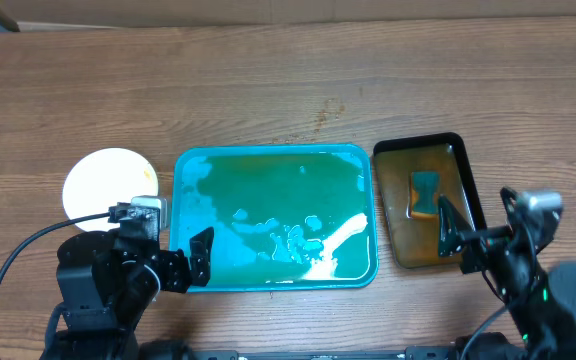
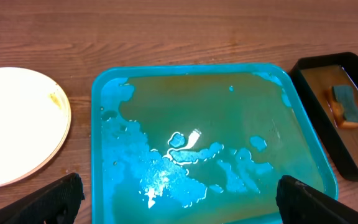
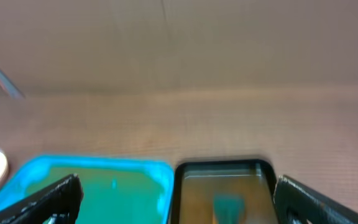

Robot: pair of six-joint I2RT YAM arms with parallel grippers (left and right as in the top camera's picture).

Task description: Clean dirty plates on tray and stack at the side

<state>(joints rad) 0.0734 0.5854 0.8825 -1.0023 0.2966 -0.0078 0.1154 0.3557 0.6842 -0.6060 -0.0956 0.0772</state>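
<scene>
The plates [image 1: 108, 185] are lying left of the left jaws, off the tray [image 1: 273, 152], apparently stacked, so both jaws are hanging apart, empty.

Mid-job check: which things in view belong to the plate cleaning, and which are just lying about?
Job's own:
- white plate, on the table left of the teal tray, small yellowish smear near its rim
- teal tray, wet, no plate on it

Also the job's own:
- black tray of brownish water, right of the teal tray
- sponge, lying in it
</scene>
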